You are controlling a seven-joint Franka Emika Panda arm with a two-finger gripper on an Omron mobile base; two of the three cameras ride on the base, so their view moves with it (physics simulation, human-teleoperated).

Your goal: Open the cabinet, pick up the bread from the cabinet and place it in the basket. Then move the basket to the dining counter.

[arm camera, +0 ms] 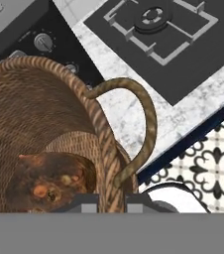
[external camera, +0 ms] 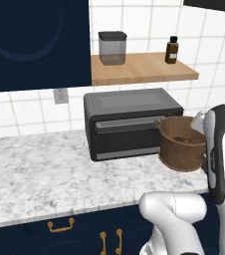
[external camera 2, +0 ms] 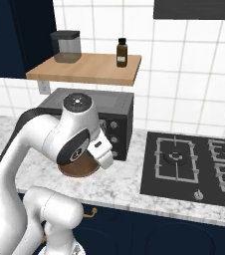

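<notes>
In the hand view the gripper (arm camera: 112, 199) straddles the basket (arm camera: 44, 119) rim by its loop handle, jaws narrowly parted around the weave; the bread (arm camera: 52, 181) lies inside. Left base view shows the basket on the worktop (external camera: 45, 174) before the toaster oven (external camera: 129, 122)

Basket (external camera: 180, 144): brown woven, on the marble worktop (external camera: 45, 172), at 3 o'clock of the frame, touching or just beside the toaster oven (external camera: 129, 122).
Arm (external camera: 219, 154): white, at 4 o'clock, covers the basket's right side.
Shelf (external camera: 139, 69): at 12 o'clock, carries a grey canister (external camera: 112, 48) and a brown bottle (external camera: 172, 50).
</notes>
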